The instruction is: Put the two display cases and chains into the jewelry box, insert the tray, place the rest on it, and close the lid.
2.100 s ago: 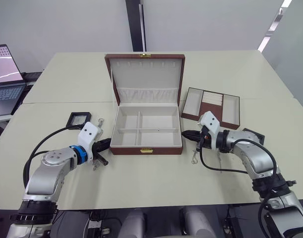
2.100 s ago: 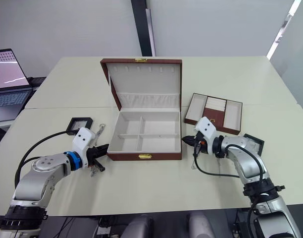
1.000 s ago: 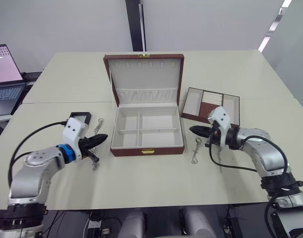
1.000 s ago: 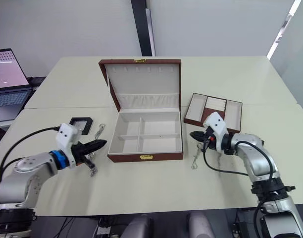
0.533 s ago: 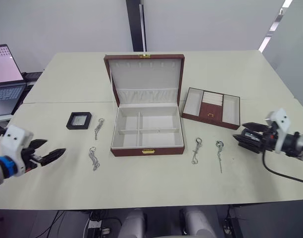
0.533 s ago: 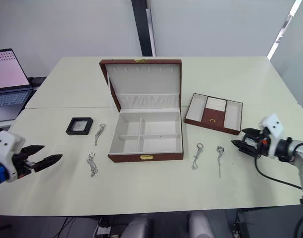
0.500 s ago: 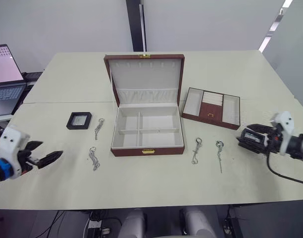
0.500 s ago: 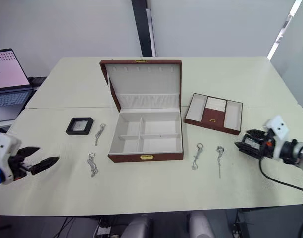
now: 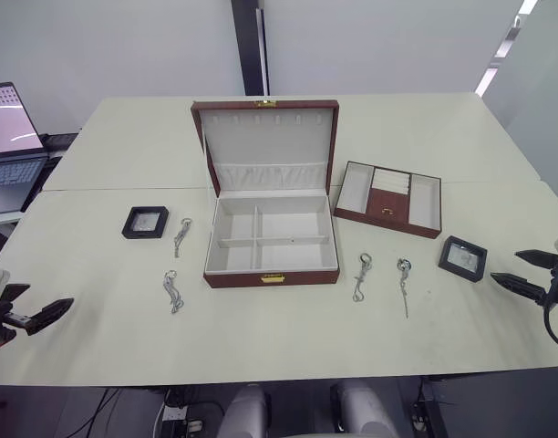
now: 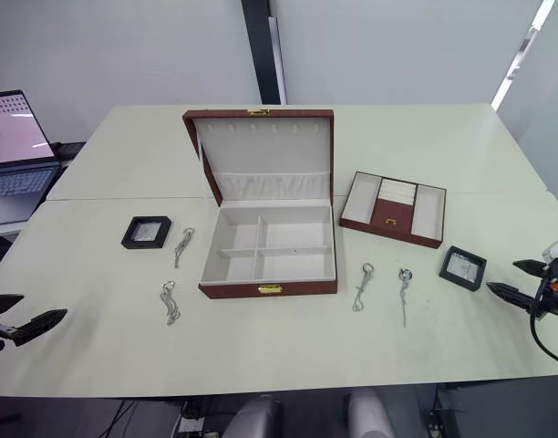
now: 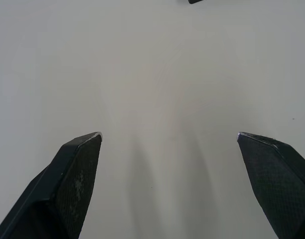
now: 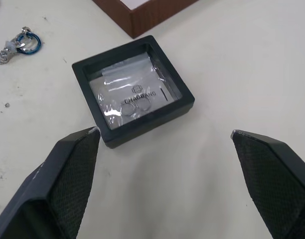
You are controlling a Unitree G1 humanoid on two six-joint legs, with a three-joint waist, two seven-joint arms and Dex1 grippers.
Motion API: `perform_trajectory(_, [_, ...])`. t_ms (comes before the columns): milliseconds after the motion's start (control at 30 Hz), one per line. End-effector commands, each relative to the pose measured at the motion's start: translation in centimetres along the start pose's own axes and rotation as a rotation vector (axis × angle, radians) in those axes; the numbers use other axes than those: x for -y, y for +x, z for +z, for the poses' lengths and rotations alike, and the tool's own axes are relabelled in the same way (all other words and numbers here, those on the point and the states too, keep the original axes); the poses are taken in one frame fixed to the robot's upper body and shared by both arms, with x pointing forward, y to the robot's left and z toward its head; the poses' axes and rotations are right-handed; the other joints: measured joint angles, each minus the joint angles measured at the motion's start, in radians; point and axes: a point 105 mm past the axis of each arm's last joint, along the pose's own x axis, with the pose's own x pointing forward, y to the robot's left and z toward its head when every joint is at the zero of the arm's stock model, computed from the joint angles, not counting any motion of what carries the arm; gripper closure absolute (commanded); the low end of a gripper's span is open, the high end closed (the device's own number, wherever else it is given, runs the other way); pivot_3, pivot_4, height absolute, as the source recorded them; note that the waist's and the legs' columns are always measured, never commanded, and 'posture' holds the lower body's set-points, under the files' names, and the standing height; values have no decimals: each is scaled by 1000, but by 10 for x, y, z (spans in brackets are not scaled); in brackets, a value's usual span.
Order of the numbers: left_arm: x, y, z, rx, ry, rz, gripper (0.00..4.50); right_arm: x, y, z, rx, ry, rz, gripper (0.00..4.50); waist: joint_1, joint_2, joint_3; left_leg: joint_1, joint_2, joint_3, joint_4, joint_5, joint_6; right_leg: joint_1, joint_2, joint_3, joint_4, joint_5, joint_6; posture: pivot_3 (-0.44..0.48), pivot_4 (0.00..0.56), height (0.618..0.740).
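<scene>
The jewelry box (image 9: 272, 272) stands open mid-table, its compartments bare and its lid (image 9: 270, 137) upright. The tray (image 9: 389, 198) lies to its right. One display case (image 9: 145, 222) lies left of the box. The other display case (image 9: 463, 258) lies at the right, and also right before my right fingers (image 12: 134, 88). Two chains (image 9: 181, 235) (image 9: 172, 291) lie left of the box. My left gripper (image 9: 47, 296) hangs open over bare table at the far left front (image 11: 167, 137). My right gripper (image 9: 504, 265) is open at the far right, close to the case but apart from it.
Two thinner ring-topped pieces (image 9: 362, 276) (image 9: 404, 285) lie between the box and the right display case. A laptop (image 9: 10, 137) stands on a side desk beyond the table's left edge. The table's front edge runs close to both grippers.
Both arms have swung outward from beside the box to the table's far sides. Their jaws went from shut to open. The right display case, partly hidden behind the right arm before, now shows whole.
</scene>
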Motion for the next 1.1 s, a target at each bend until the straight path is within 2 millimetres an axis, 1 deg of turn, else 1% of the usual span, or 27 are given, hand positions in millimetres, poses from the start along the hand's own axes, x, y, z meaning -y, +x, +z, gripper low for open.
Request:
perform_trajectory(33, [-10,-5,15,27,45,39,0,6,-5,12,30,-42,-27,39,0,0,0,0,0,0,0,0,0,0,0,0,0,0,0,0,150,740])
perform_trajectory(333, [-13,-7,18,27,52,47,0,5,-4,11,31,-39,-30,39,0,0,0,0,0,0,0,0,0,0,0,0,0,0,0,0,150,740])
perform_trajectory(533, [-12,-3,26,49,63,37,0,5,-1,16,46,-47,-29,39,0,0,0,0,0,0,0,0,0,0,0,0,0,0,0,0,150,740])
perform_trajectory(600, [-7,1,30,63,69,9,0,1,2,21,67,-52,-14,39,0,0,0,0,0,0,0,0,0,0,0,0,0,0,0,0,150,740])
perform_trajectory(700, [-1,8,39,81,99,-35,0,-8,7,37,120,-65,33,39,0,0,0,0,0,0,0,0,0,0,0,0,0,0,0,0,150,740])
perform_trajectory(800, [4,15,45,69,156,-80,0,-26,13,60,196,-76,109,39,-1,0,0,0,0,0,0,0,0,0,0,0,0,0,0,0,150,740])
perform_trajectory(900, [9,23,49,32,236,-120,0,-50,22,85,274,-102,198,39,-2,0,0,0,1,-1,0,0,0,0,1,0,0,0,0,0,150,740])
perform_trajectory(1000, [17,35,54,-7,307,-191,0,-88,32,113,366,-147,324,39,-2,0,0,0,1,-1,0,0,0,0,1,-1,0,0,0,0,150,740])
perform_trajectory(1100, [21,46,61,-30,346,-251,0,-124,39,134,425,-191,438,39,0,0,0,-1,1,-1,0,0,0,0,1,-1,1,0,0,0,150,740])
